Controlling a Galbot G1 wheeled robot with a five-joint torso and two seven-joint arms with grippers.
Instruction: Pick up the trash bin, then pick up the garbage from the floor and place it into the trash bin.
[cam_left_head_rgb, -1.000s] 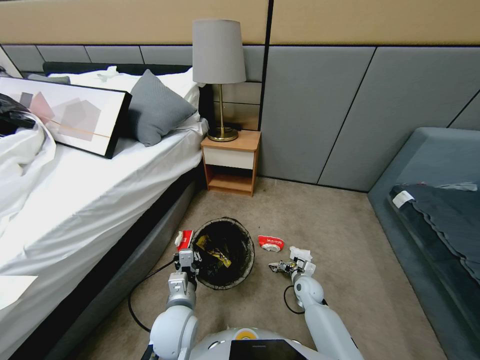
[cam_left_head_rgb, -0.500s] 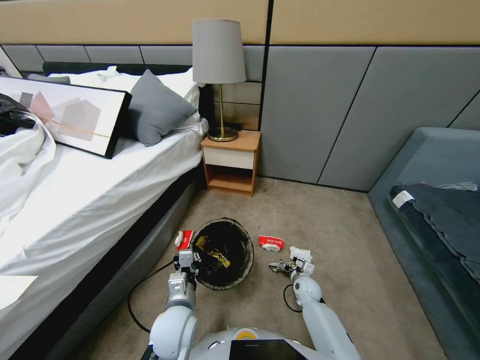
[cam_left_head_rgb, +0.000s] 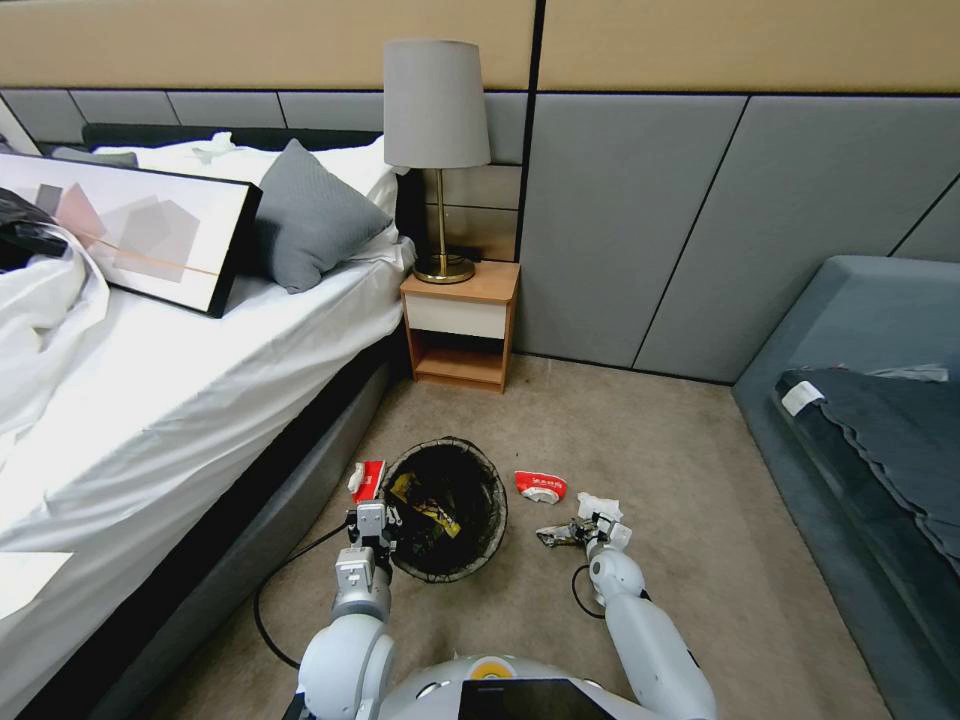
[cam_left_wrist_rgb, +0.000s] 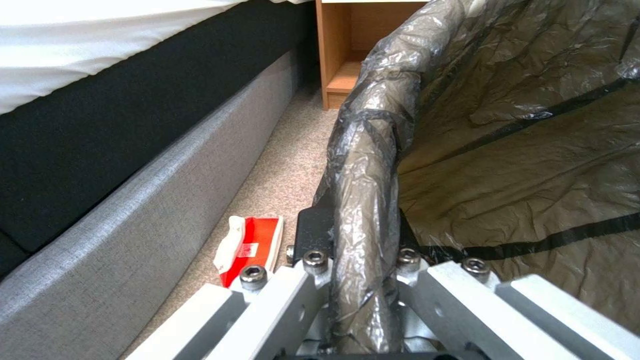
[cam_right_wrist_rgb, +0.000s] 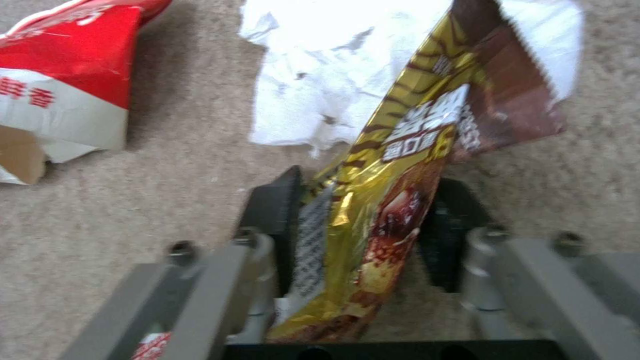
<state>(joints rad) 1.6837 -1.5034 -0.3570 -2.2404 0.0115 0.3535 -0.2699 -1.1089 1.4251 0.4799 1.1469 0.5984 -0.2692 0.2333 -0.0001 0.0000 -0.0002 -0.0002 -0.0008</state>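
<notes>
Gold wrapper (cam_right_wrist_rgb: 393, 200) pinched between right gripper (cam_right_wrist_rgb: 363, 235) fingers, left gripper (cam_left_wrist_rgb: 357, 265) clamped on bin rim (cam_left_wrist_rgb: 367, 165).

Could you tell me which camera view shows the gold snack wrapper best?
The right wrist view: the wrapper stands between the right gripper's fingers, its print readable. The head view shows it as a small glint by that gripper; the left wrist view looks at the bin.

Lighting: even, bright, diffuse indoor light; soft shadows on carpet. Head view: wide-angle bending at the edges, sharp centre. Left wrist view: sheen on bin liner (cam_left_wrist_rgb: 373, 165) between the fingers. Right wrist view: motion-blurred; glare on gold wrapper (cam_right_wrist_rgb: 393, 200) and white paper (cam_right_wrist_rgb: 313, 85).
</notes>
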